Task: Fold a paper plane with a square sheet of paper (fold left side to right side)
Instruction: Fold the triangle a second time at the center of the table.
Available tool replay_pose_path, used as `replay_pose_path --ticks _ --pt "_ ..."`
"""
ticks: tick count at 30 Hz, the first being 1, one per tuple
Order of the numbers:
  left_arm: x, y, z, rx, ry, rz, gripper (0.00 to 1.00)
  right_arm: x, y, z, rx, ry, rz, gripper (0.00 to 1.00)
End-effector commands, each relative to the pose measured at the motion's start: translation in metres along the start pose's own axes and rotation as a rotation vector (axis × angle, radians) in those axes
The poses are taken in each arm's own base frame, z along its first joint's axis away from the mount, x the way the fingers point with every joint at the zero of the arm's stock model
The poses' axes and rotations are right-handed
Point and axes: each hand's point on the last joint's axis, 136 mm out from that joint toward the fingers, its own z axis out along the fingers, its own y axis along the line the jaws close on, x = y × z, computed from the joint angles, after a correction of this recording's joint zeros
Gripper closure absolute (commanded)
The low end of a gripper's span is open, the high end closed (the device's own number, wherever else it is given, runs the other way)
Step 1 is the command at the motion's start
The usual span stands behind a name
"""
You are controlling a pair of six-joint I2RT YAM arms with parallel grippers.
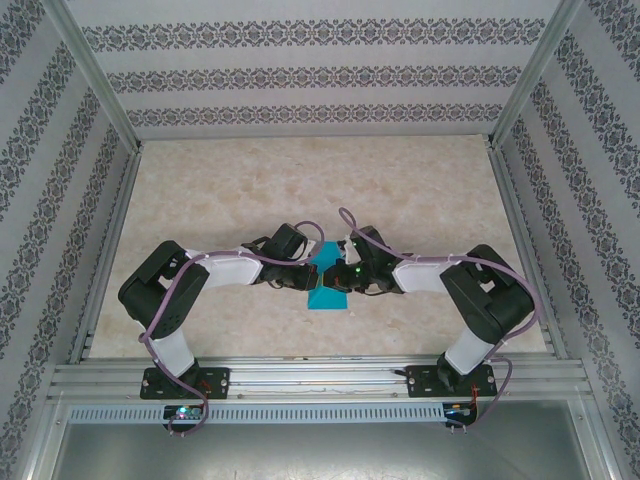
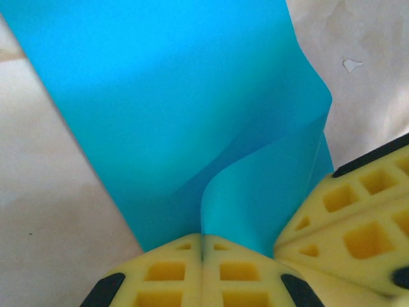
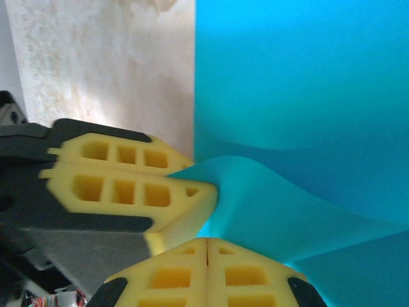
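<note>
**A:** What did the top view show?

**B:** The teal paper (image 1: pixel 328 292) lay on the table (image 1: pixel 300 180), midway between the two arms. The left gripper (image 1: pixel 300 273) and right gripper (image 1: pixel 348 272) met over it, nearly touching.

**A:** And the left wrist view?

**B:** Its yellow jaws were pressed together, pinching the paper's edge. The sheet curled up off the table in a soft wave.

**A:** The right wrist view?

**B:** Its jaws were likewise closed on that raised flap, just beside the left gripper's.

**A:** How would the paper handle?

**B:** Light, thin and floppy, I'd judge, and easily creased or torn. It seemed best held at the edge, near a corner, with both grips moving together.
</note>
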Motion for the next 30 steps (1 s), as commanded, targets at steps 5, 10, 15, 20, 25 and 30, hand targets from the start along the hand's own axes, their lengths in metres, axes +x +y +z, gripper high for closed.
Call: replay_pose_path --ticks 5,10,15,20,25,30 --pt "0.018 0.016 0.009 -0.063 0.057 0.005 1.00 -0.001 -0.006 0.006 0.039 -0.005 -0.002 1.00" --pt "0.019 0.018 0.009 -0.071 0.060 0.006 1.00 0.004 -0.016 0.006 0.072 0.006 0.009 1.00" --pt "0.020 0.018 0.009 -0.072 0.060 0.006 1.00 0.009 -0.024 0.007 0.104 0.022 0.020 1.00" --pt "0.018 0.017 0.008 -0.065 0.054 0.008 1.00 0.012 -0.031 0.009 0.124 0.040 0.032 1.00" --pt "0.013 0.013 0.004 -0.055 0.033 0.003 0.93 0.017 -0.038 0.008 0.152 0.053 0.049 1.00" --pt "-0.006 0.001 -0.021 -0.046 -0.044 0.015 0.79 0.023 -0.043 0.007 0.161 0.062 0.055 1.00"
